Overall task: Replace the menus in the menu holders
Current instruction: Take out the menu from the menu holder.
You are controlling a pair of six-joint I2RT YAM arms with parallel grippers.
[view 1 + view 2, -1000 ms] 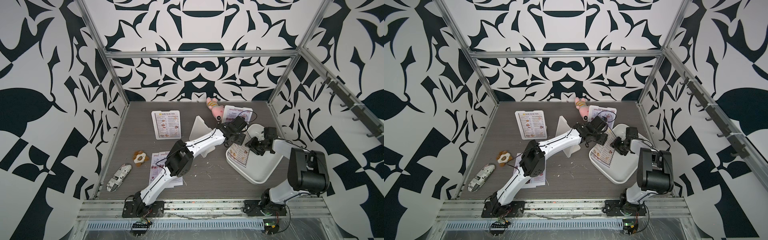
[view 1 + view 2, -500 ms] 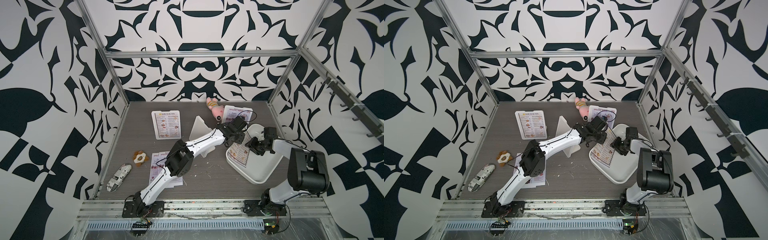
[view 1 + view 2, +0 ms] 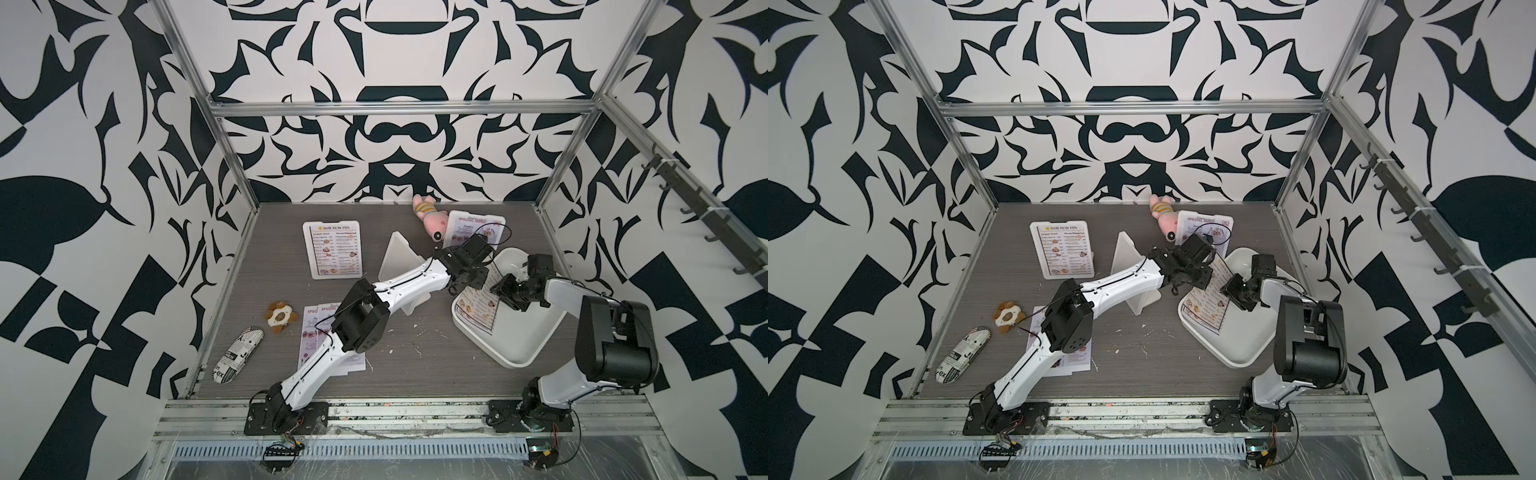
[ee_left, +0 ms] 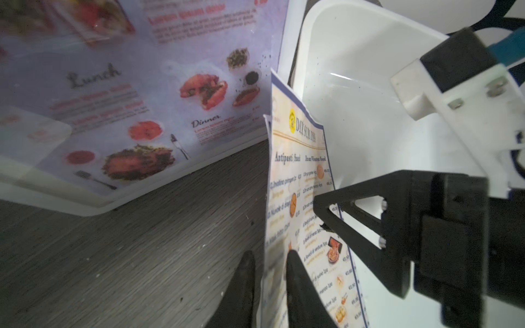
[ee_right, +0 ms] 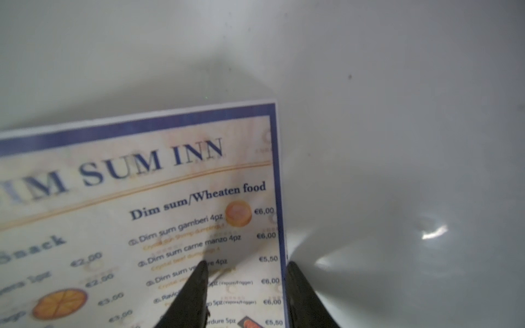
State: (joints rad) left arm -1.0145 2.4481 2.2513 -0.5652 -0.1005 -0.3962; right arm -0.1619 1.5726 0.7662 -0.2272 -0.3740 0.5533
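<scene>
light: bright, even | glare: tray | blur: close menu | edges: bowed

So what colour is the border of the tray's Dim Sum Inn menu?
Dark blue border, clearest in the right wrist view.

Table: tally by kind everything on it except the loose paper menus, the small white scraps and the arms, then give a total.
Menu holders: 3
White tray: 1
Pink plush toy: 1
Flower-shaped toy: 1
Newsprint-patterned pouch: 1
Total: 7
</scene>
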